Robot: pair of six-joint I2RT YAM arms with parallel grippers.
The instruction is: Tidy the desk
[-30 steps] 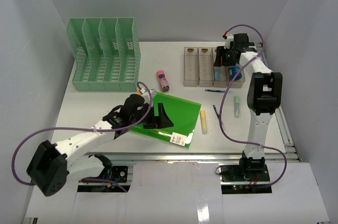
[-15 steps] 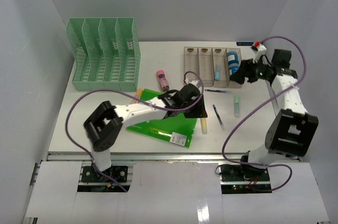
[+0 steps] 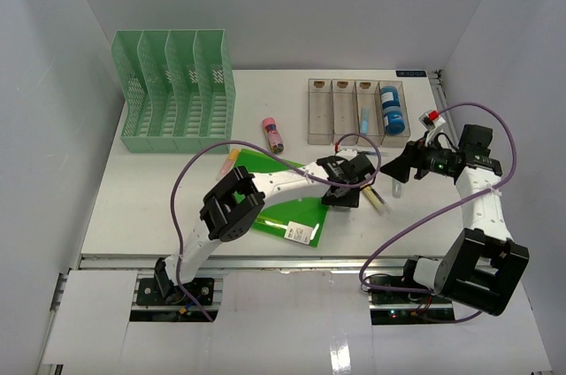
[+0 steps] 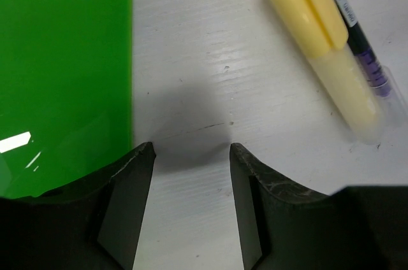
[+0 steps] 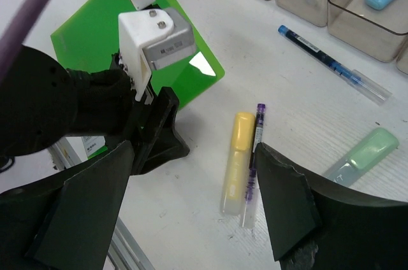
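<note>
Left arm reaches rightward across white desk (image 3: 150, 198), which fills floor between pale walls. Left gripper (image 4: 191, 149) low over bare top, jaws partly spread, empty. Right arm bent at elbow, right gripper (image 5: 191, 155) gaping, nothing held, above yellow highlighter (image 5: 234, 155) and purple pen (image 5: 254, 155). Wrist views show the pair touching. Overhead shows green folder (image 3: 296, 211) beneath left arm. Clear tray (image 3: 309, 114): blue tape rolls (image 3: 392, 114) in rightmost compartment, light-blue item (image 3: 363, 120) in next.

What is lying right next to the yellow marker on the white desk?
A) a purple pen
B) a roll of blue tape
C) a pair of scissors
A: the purple pen lies side by side with the yellow marker, as both claw cameras show.
</note>
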